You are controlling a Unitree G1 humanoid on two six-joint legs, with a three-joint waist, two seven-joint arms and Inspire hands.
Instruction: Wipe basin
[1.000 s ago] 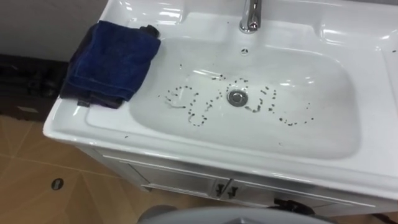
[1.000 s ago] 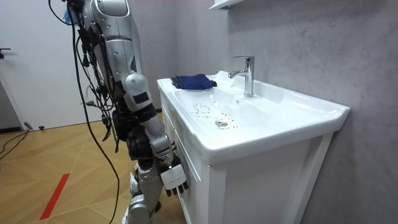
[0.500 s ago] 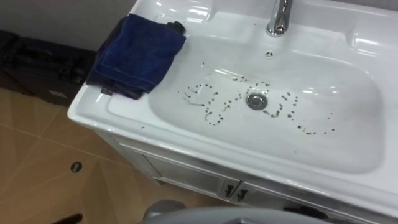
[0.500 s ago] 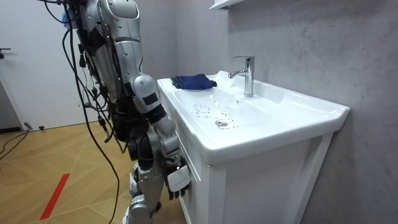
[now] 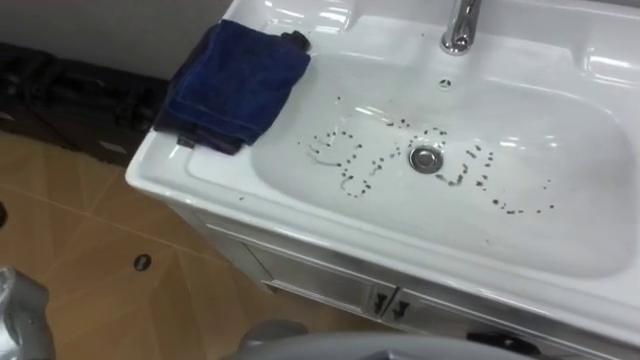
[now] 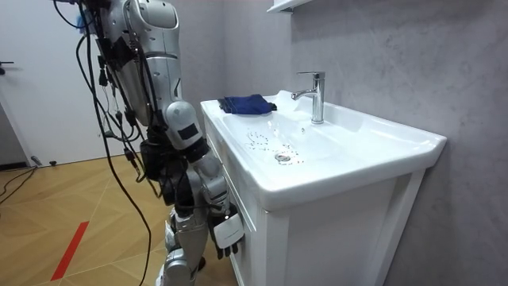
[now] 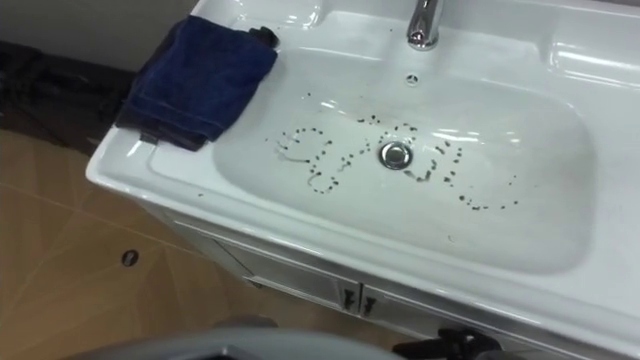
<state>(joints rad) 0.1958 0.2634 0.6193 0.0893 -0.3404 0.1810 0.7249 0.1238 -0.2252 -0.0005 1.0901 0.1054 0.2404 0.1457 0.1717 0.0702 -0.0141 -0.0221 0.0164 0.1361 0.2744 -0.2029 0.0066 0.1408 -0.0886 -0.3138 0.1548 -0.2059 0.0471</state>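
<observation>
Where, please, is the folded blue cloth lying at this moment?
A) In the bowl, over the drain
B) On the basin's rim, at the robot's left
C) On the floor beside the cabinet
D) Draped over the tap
B: the blue cloth lies folded on the left rim of the basin, well apart from the drain.

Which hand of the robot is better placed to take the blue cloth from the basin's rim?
Left, probably: the blue cloth lies on the left rim of the basin, on that arm's side. The right hand hangs low before the cabinet, farther from the cloth.
</observation>
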